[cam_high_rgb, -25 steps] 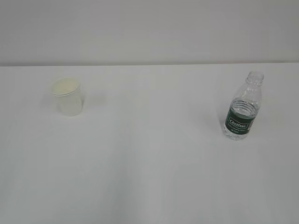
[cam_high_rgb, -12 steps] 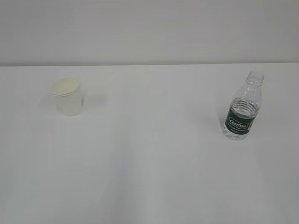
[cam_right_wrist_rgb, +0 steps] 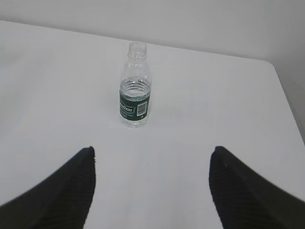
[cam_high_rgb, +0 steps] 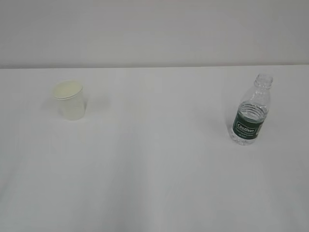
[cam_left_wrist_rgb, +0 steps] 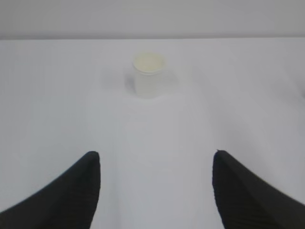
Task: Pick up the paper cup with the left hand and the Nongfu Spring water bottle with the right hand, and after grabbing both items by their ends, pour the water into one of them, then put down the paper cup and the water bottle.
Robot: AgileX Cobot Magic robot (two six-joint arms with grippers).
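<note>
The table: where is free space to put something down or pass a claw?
The wide middle of the table between the paper cup and the water bottle is bare, as is the whole front strip. Nowhere is crowded; the bottle stands close to the right edge.

A white desk (cam_high_rgb: pixel 154 159) carries an upright paper cup (cam_high_rgb: pixel 70 100), left, and a capless water bottle (cam_high_rgb: pixel 250 112), well apart.

From my wrist cameras I am seeing only the fingertips of each arm. The left hand (cam_left_wrist_rgb: pixel 155 188) is showing two matte black fingers (cam_left_wrist_rgb: pixel 66 195), broad at the base and tapering to rounded tips. The right hand (cam_right_wrist_rgb: pixel 152 186) is showing matching black fingers (cam_right_wrist_rgb: pixel 248 191) with faint ribbed texture.
</note>
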